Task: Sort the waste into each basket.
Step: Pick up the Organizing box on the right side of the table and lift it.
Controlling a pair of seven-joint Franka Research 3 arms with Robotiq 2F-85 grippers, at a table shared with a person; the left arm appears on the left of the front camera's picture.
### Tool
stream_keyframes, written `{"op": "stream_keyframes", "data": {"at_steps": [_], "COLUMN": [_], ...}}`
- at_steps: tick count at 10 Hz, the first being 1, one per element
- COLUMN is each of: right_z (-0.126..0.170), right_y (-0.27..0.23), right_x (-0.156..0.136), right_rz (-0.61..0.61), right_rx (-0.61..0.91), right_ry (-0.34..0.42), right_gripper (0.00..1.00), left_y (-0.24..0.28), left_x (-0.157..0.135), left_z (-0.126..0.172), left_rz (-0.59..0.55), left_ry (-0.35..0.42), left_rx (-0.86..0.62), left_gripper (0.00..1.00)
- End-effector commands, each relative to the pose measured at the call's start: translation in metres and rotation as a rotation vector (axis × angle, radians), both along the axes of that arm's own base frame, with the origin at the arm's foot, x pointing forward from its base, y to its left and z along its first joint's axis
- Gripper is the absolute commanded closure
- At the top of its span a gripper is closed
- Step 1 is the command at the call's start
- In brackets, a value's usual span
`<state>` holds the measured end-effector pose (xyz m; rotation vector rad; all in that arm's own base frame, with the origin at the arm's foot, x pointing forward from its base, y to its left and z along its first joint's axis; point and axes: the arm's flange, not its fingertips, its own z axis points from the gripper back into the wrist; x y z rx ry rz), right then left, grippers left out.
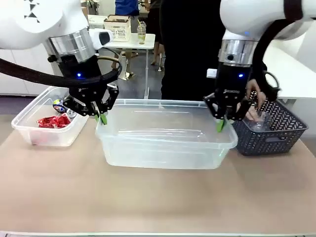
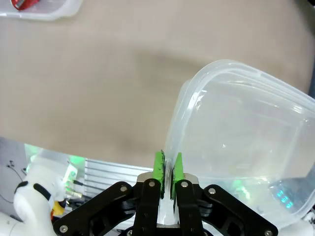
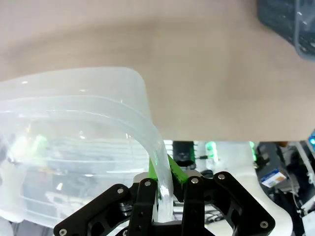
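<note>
Left gripper [image 1: 101, 117]: pressed together on the rolled rim of the large clear tub [image 1: 163, 153] at the tub's 9 o'clock end. The left wrist view shows the green pads [image 2: 158, 167] nipping the thin plastic edge between them. Right gripper [image 1: 220, 124]: likewise closed tight, pinching the same tub's rim at its 3 o'clock end, with the rim passing between the pads in the right wrist view. The large clear tub stands at the middle of the bench [image 1: 158, 197] with both arms gripping it; whether its base rests on the surface cannot be told. A small clear tub [image 1: 47, 137] sits at 9 o'clock on the bench, just beside the large one, holding a crushed red can [image 1: 53, 121] and a black-blue can [image 1: 61, 107]. Print on both cans is too small to read. At 3 o'clock, a dark grey lattice basket [image 1: 269, 140] stands near the large tub's right end, with a clear bottle [image 1: 257, 121] inside. A person's hand [image 1: 255, 95] is over the basket, behind the right gripper.
</note>
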<state>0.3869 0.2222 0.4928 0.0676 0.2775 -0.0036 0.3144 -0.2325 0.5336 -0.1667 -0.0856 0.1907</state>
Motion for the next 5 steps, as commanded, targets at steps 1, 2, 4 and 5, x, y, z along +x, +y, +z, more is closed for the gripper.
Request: {"op": "stream_keyframes", "data": {"at_steps": [1, 2, 4, 5], "right_z": [-0.011, 0.000, 0.000, 0.000], "right_y": [-0.033, 0.000, 0.000, 0.000], "right_x": [-0.004, 0.000, 0.000, 0.000], "right_rz": [-0.066, 0.000, 0.000, 0.000], "right_rx": [0.008, 0.000, 0.000, 0.000], "right_ry": [-0.006, 0.000, 0.000, 0.000], "right_gripper": [1.00, 1.00, 1.00, 1.00], "left_y": [-0.008, -0.008, -0.008, -0.008], "left_x": [-0.010, -0.010, -0.010, -0.010], "left_z": [0.002, 0.002, 0.002, 0.002], "left_rz": [-0.006, -0.006, -0.006, -0.006], "left_ry": [0.011, 0.011, 0.011, 0.011], "left_rx": [-0.008, -0.008, -0.008, -0.008], "left_gripper": [1.00, 1.00, 1.00, 1.00]}}
